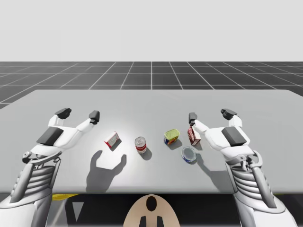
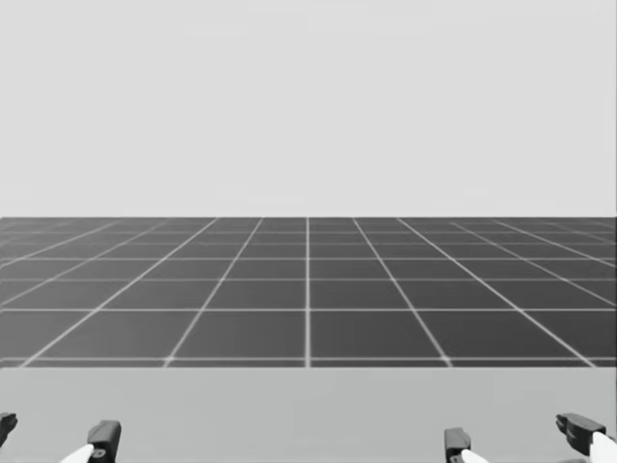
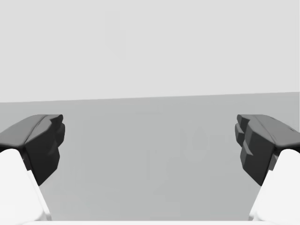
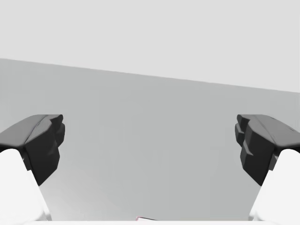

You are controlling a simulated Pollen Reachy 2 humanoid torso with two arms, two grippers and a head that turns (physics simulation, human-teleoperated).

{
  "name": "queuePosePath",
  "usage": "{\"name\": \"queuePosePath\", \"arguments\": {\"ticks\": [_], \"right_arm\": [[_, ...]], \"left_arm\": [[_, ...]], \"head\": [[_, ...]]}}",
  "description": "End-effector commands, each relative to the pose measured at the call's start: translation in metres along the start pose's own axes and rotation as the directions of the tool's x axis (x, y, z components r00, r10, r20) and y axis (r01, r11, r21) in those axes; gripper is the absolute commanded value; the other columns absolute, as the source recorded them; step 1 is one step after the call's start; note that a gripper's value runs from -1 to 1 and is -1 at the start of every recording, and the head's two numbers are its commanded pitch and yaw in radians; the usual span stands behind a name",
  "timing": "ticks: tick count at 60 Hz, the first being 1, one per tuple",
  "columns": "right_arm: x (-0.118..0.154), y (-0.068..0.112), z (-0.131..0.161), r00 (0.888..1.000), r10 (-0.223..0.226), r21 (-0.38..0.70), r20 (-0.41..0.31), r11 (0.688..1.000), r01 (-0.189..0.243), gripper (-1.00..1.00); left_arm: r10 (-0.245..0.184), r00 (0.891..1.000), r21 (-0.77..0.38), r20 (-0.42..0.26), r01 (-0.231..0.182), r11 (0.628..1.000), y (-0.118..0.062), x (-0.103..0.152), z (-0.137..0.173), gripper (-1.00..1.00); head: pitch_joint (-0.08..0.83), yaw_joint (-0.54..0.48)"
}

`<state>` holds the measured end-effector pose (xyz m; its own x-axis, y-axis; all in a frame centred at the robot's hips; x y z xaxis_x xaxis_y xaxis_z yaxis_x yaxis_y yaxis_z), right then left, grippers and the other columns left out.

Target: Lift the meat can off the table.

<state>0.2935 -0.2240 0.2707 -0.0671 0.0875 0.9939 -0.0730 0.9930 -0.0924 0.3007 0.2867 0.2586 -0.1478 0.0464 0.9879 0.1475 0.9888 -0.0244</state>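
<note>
**High view.** A matte grey table [image 1: 151,101] carries five small items in a loose row near its front edge. The meat can [image 1: 171,136] is a short tin with rounded corners, a yellow-green top and blue-and-red sides. It rests on the tabletop right of centre.

To its left, apart from it, stands a red-and-white cylindrical can [image 1: 140,144] with a pale metal lid. Further left is a small white-and-red box [image 1: 112,140], set at an angle. Just right of the meat can stands an upright dark red box [image 1: 193,135]. A flat round blue can [image 1: 189,154] with a shiny lid lies nearer the front edge, close to both.

My left gripper [image 1: 78,115] hovers above the table, well left of the white-and-red box. Its two dark, blocky tips are spread wide with nothing between them. My right gripper [image 1: 210,115] is likewise spread wide and holds nothing. Its inner tip shows just beyond the top of the dark red box, near the meat can but apart from it.

**Wrist views.** Each gripper's smooth white fingers end in faceted black pads [image 3: 44,140], set far apart over bare grey tabletop.
</note>
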Motion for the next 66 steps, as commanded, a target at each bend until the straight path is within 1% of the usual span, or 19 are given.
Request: {"name": "queuePosePath", "arguments": {"ticks": [1, 3, 7, 8, 10, 13, 15, 19, 21, 23, 24, 31, 32, 35, 36, 40, 50, 63, 66], "right_arm": [[0.000, 0.000, 0.001, 1.000, -0.011, -0.001, 0.007, 1.000, 0.011, -1.00], [0.001, 0.000, 0.001, 1.000, -0.010, -0.031, 0.014, 0.999, 0.011, -1.00], [0.003, -0.001, 0.001, 1.000, -0.013, -0.029, 0.010, 1.000, 0.013, -1.00], [0.003, -0.001, -0.001, 1.000, -0.004, -0.052, 0.014, 0.999, 0.005, -1.00], [0.003, -0.003, -0.001, 1.000, 0.005, -0.060, 0.012, 0.998, -0.004, -1.00], [0.002, -0.004, -0.002, 1.000, -0.004, -0.059, 0.010, 0.998, 0.004, -1.00], [0.001, -0.005, -0.003, 1.000, 0.001, -0.068, 0.009, 0.998, 0.000, -1.00], [0.001, -0.005, -0.004, 1.000, 0.003, -0.067, 0.008, 0.998, -0.003, -1.00], [0.001, -0.005, -0.004, 1.000, 0.005, -0.069, 0.008, 0.998, -0.005, -1.00], [0.001, -0.005, -0.004, 1.000, 0.006, -0.069, 0.008, 0.998, -0.006, -1.00], [0.001, -0.004, -0.004, 1.000, 0.013, -0.072, 0.009, 0.997, -0.012, -1.00], [0.000, -0.004, -0.004, 1.000, 0.025, -0.074, 0.012, 0.997, -0.024, -1.00], [0.000, -0.004, -0.004, 1.000, 0.029, -0.077, 0.012, 0.997, -0.028, -1.00], [0.000, -0.003, -0.004, 0.999, 0.030, -0.078, 0.013, 0.997, -0.029, -1.00], [0.000, -0.003, -0.004, 0.999, 0.031, -0.077, 0.013, 0.997, -0.030, -1.00], [0.000, -0.003, -0.004, 0.999, 0.032, -0.078, 0.014, 0.996, -0.031, -1.00], [0.000, -0.002, -0.004, 0.999, 0.038, -0.079, 0.016, 0.996, -0.037, -1.00], [0.001, 0.003, -0.002, 0.998, 0.053, -0.074, 0.022, 0.996, -0.051, -1.00], [0.001, 0.006, 0.000, 0.997, 0.071, -0.074, 0.033, 0.995, -0.069, -1.00]], "left_arm": [[-0.004, 1.000, 0.000, 0.001, 0.004, 1.000, 0.000, 0.000, 0.000, -1.00], [-0.005, 1.000, 0.001, 0.001, 0.005, 1.000, 0.000, 0.000, 0.000, -1.00], [-0.006, 1.000, 0.001, -0.001, 0.006, 1.000, 0.000, 0.000, 0.000, -1.00], [-0.006, 1.000, 0.001, 0.000, 0.006, 1.000, 0.000, 0.000, 0.000, -1.00], [-0.008, 1.000, 0.001, 0.000, 0.008, 1.000, 0.000, 0.000, 0.000, -1.00], [-0.010, 1.000, 0.001, 0.001, 0.010, 1.000, 0.000, 0.000, 0.000, -1.00], [-0.011, 1.000, 0.001, 0.001, 0.011, 1.000, -0.001, 0.000, 0.000, -1.00], [-0.015, 1.000, 0.000, 0.000, 0.015, 1.000, -0.001, 0.000, 0.000, -1.00], [-0.018, 1.000, -0.001, 0.000, 0.018, 1.000, -0.001, 0.000, 0.000, -1.00], [-0.019, 1.000, -0.001, 0.000, 0.019, 1.000, -0.001, 0.000, 0.000, -1.00], [-0.021, 1.000, -0.002, 0.000, 0.021, 1.000, -0.002, 0.000, 0.000, -1.00], [-0.027, 1.000, -0.004, 0.000, 0.027, 1.000, -0.002, 0.000, 0.000, -1.00], [-0.029, 1.000, -0.005, 0.000, 0.029, 1.000, -0.002, 0.000, 0.000, -1.00], [-0.031, 1.000, -0.006, -0.001, 0.031, 1.000, -0.002, 0.000, 0.000, -1.00], [-0.031, 1.000, -0.006, -0.001, 0.031, 1.000, -0.002, 0.000, 0.000, -1.00], [-0.031, 1.000, -0.007, -0.001, 0.031, 0.999, -0.002, 0.001, 0.001, -1.00], [-0.033, 0.999, -0.010, 0.000, 0.033, 0.999, -0.003, 0.002, 0.001, -1.00], [-0.033, 0.999, -0.015, 0.001, 0.033, 0.999, -0.004, 0.004, 0.002, -1.00], [-0.033, 0.999, -0.015, 0.002, 0.033, 0.999, -0.005, 0.004, 0.003, -1.00]], "head": [[0.014, 0.00], [0.021, 0.00], [0.037, 0.00], [0.045, 0.00], [0.059, 0.00], [0.083, 0.00], [0.103, 0.00], [0.159, 0.00], [0.202, 0.00], [0.222, 0.00], [0.249, 0.00], [0.328, -0.01], [0.353, -0.01], [0.377, -0.01], [0.401, -0.01], [0.443, -0.02], [0.518, -0.05], [0.599, -0.14], [0.611, -0.15]]}}
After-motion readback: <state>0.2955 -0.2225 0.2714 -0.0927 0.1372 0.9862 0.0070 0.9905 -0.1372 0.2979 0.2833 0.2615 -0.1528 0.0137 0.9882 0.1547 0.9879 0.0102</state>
